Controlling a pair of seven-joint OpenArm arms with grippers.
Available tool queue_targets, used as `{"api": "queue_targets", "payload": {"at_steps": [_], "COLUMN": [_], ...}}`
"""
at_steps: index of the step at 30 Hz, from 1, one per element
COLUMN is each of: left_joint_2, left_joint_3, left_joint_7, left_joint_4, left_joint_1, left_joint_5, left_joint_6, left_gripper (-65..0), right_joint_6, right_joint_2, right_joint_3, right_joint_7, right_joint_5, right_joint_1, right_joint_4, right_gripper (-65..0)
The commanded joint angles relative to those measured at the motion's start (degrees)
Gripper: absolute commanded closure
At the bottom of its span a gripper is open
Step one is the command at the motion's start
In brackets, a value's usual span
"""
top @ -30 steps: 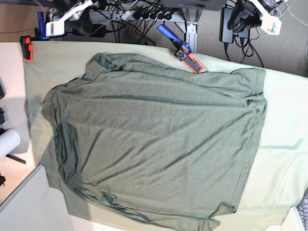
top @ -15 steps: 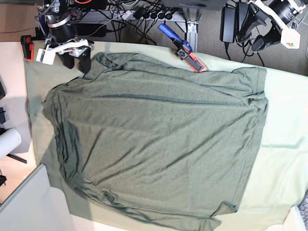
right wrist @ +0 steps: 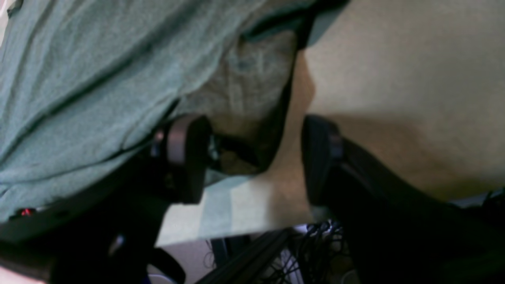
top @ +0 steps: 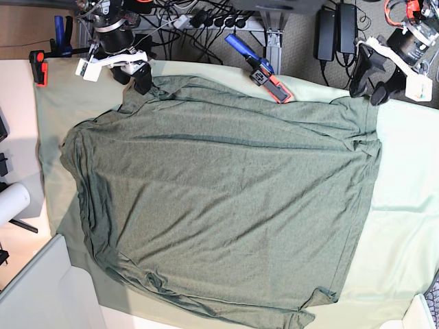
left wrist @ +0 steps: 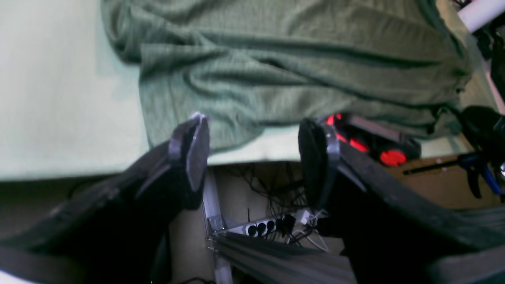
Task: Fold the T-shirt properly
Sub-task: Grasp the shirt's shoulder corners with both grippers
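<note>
Both hands stand wide open and hold nothing: the left hand [top: 372, 88] hangs over the far edge of the surface at the T-shirt's [top: 226, 205] far corner on the base view's right, and the right hand [top: 130, 75] sits at the shirt's far corner on that view's left. In the left wrist view the left hand [left wrist: 254, 156] shows two dark fingers [left wrist: 195, 152] set well apart, with the T-shirt's [left wrist: 284, 71] hemmed edge just beyond their tips and no cloth between them. In the right wrist view the right hand [right wrist: 256, 157] is likewise spread, its fingers [right wrist: 185, 157] framing a rumpled fold of the T-shirt [right wrist: 98, 79]; whether they touch the fabric I cannot tell. The dark olive shirt lies spread nearly flat and wrinkled across the middle of the surface, its body covering most of the mint-green table cloth [top: 411, 205], with bunched folds along the base view's left side and at the near hem. Just beyond the shirt's far edge, between the two hands, a blue-handled clamp with red-orange jaws [top: 264, 72] lies at the cloth's border; it also appears as a red and black shape [left wrist: 375, 146] in the left wrist view. Another red clamp [top: 38, 67] grips the far corner on the left. A white cylinder [top: 12, 203] sticks in from the left edge. Behind the surface lie a power strip and tangled cables [top: 206, 20] on the floor.
</note>
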Motion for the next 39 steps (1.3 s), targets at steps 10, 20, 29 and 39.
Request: {"api": "queue_targets", "payload": {"at_steps": [10,20,29,39], "left_joint_2": [-0.2,-0.2,0.1,0.1], "left_joint_3": [-0.2,1.6,5.6,5.6], "left_joint_7": [0.1,2.0,2.3,3.2], "left_joint_4": [-9.3,-13.3,-13.5,-13.5], "left_joint_1": [-8.9,-10.9,-12.3,-12.8], "left_joint_5": [1.3,1.3,3.4,8.2], "left_joint_6": [2.0,2.0,4.6,5.6], "left_gripper": [-39.1,-39.1,-39.0,-10.0], "right_joint_6": [0.2,0.2,0.2,-0.7], "right_joint_2": [0.4,0.3,0.3,0.3], "right_joint_3": [0.3,0.3,0.3,0.3], "right_joint_7": [0.4,0.7,0.7,0.6], "right_joint_5": [-1.7,-1.8,-1.9,-2.0], "right_joint_1": [-0.2,0.0,0.5,2.4], "right_joint_4": [0.5,0.5,0.5,0.5], "right_gripper": [-37.3,-37.3,-37.1,-13.7]}}
